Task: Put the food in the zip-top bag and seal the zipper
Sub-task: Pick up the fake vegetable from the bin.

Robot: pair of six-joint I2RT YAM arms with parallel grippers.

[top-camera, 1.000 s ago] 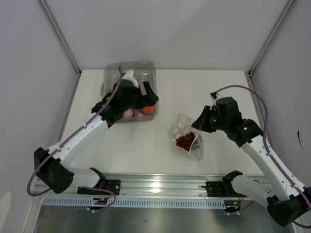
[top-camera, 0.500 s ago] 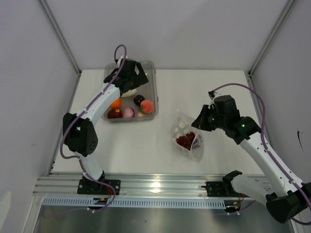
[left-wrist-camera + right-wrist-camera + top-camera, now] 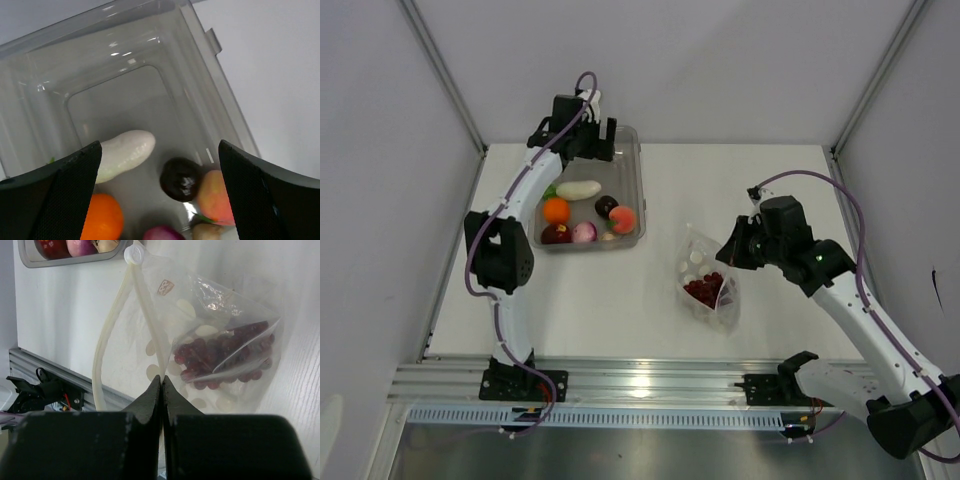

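The zip-top bag [image 3: 708, 282] lies right of centre with its mouth gaping, the dark red grape bunch [image 3: 702, 290] inside it. My right gripper [image 3: 728, 258] is shut on the zipper [image 3: 145, 305], its jaws [image 3: 161, 376] pinching the pale strip beside the grapes [image 3: 220, 357]. My left gripper [image 3: 592, 148] hangs open over the far end of the clear bin [image 3: 638, 190], holding nothing. Below it lie the white oblong piece [image 3: 125, 150], a dark ball [image 3: 181, 179], the orange [image 3: 102, 220], the peach [image 3: 215, 197] and the pink bulb [image 3: 162, 234].
The rigid bin [image 3: 125, 45] stands at the back left of the table, against the rear wall. A dark red piece [image 3: 557, 234] and a small beige piece [image 3: 608, 236] lie at its near end. The aluminium rail [image 3: 640, 385] with both arm bases runs along the near edge.
My left arm has swung down and back, from covering the bin's near side to hovering over its far end, uncovering the food. The right gripper and bag have barely shifted.
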